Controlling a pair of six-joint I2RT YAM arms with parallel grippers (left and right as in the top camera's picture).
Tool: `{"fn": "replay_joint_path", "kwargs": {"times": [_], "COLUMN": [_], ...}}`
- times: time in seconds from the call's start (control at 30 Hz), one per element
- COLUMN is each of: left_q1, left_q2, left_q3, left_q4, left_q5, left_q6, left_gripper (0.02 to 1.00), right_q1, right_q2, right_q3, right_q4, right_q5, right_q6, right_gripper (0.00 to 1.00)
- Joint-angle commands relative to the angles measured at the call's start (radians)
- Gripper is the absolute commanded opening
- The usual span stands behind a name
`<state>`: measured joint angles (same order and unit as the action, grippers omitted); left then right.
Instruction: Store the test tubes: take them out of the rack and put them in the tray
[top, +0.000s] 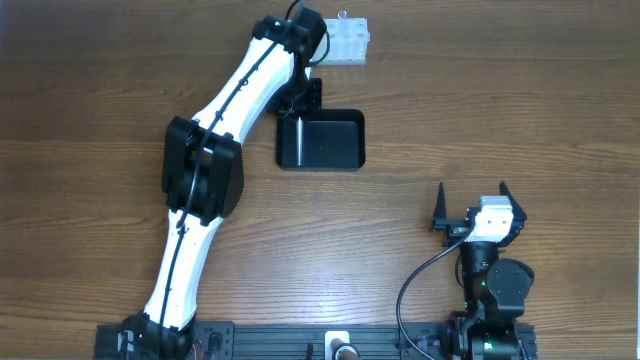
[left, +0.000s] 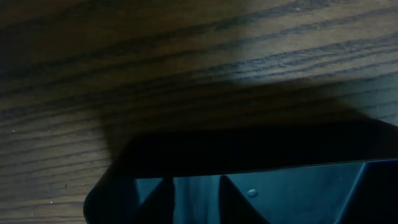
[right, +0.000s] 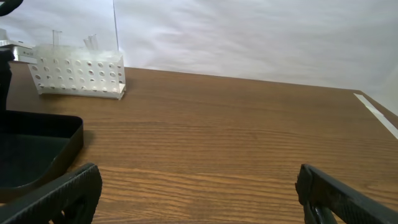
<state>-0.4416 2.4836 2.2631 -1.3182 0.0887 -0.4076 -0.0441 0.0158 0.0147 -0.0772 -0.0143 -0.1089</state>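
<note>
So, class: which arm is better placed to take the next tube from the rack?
Left. The left pincer hangs over the tray edge, close beside the rack; the right pincer sits open near its own base, farther away.

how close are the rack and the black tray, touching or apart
Apart. The top view shows a strip of bare table between the rack and the tray.

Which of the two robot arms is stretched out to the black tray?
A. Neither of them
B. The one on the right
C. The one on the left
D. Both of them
C: the left arm reaches up the table, with its end over the left edge of the black tray just below the clear rack. The right tool sits open close to its own base, well away from the tray.
</note>
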Motion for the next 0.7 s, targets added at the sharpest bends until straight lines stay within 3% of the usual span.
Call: {"fn": "replay_joint_path", "kwargs": {"times": [0.03,0.5,0.7], "left_q1": [0.000,-0.006,-0.006], "left_q2": [0.016,0.006,-0.025], "left_q3": [0.021,0.194,0.351], "left_q4": [0.011,-0.099,-0.053], "left_q5": [-0.011,-0.011,-0.038], "left_q6": [0.010,0.010,0.010], "left_gripper": [0.270,0.270,0.395], "right_q1": [0.006,0.006,0.006], "right_q2": [-0.011,-0.011,-0.011], "right_q3": [-0.009,-0.009,-0.009], "right_q4": [0.002,0.002,0.002], "right_q5": [-0.011,-0.011,-0.011], "right_q6": [0.003,0.003,0.003], "right_gripper": [0.991,0.991,0.993]}}
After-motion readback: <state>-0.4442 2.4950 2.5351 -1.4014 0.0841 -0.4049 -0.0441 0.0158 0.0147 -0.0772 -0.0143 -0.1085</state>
